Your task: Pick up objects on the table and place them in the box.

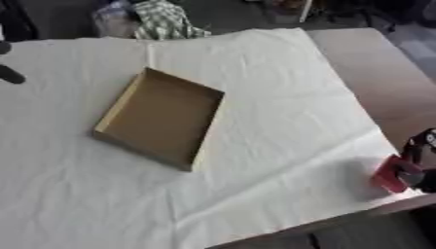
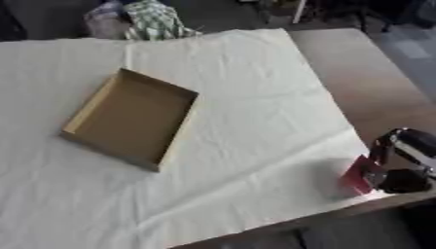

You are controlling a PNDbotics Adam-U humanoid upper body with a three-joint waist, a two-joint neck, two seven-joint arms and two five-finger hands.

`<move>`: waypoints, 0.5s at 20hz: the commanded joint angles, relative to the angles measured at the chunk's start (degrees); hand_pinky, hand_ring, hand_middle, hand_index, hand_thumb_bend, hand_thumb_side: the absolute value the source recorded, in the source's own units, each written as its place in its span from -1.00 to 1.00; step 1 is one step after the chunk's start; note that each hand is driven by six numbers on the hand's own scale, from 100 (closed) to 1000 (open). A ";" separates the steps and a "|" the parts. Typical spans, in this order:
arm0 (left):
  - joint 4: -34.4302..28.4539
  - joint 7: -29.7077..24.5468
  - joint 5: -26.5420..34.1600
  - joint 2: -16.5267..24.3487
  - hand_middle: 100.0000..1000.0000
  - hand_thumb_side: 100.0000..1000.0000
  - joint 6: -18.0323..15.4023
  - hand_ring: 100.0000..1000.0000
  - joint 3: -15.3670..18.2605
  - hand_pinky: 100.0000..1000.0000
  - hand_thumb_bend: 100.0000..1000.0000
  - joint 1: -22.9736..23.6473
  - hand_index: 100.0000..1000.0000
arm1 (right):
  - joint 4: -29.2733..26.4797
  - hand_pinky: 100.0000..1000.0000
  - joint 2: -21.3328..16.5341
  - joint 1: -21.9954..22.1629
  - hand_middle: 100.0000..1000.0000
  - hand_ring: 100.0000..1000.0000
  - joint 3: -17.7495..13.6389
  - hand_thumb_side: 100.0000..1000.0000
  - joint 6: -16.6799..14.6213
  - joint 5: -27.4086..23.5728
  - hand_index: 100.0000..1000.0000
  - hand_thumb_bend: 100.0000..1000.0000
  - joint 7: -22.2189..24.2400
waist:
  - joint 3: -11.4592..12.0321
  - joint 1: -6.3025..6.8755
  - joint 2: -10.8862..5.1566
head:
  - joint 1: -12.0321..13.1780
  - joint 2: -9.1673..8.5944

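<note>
A white cloth (image 1: 281, 97) covers most of a brown table (image 2: 366, 82). One shallow cardboard box (image 1: 162, 119) lies open and askew on the cloth, left of centre; its floor shows bare, with nothing inside. One red object (image 2: 356, 176) sits at the cloth's near right corner, well apart from the box, close to the table's edge. The right hand (image 2: 407, 160) enters from the lower right and is at this object: dark fingers curve over and behind it, and they appear to close round it, though contact on the hidden side cannot be confirmed. The object's exact shape cannot be made out; only a flat red face shows. Of the left hand (image 1: 9, 73), only dark fingertips appear at the far left edge of the left eye view, and whether it is spread or curled cannot be told. The step in hand is judged to be the pick-up of the red object, at or just after grasping; placement has not been done. The next move calls for a lift clear of the cloth, then a long carry leftward and away from the edge, ending above the box before release. Count: one box, one red object, one cloth, two hands partly in view. A checked fabric (image 1: 166, 19) lies beyond the table's far edge.
</note>
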 commanded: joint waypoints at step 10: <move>-0.86 -0.93 -0.20 -0.03 0.35 0.23 0.32 0.40 -0.08 0.01 -1.00 -0.07 0.47 | -3.01 0.69 -1.81 -1.25 -0.34 0.32 -1.89 -1.00 0.43 -4.17 -0.11 -1.00 -1.22 | -0.18 -0.31 -0.82 | -0.17 -0.07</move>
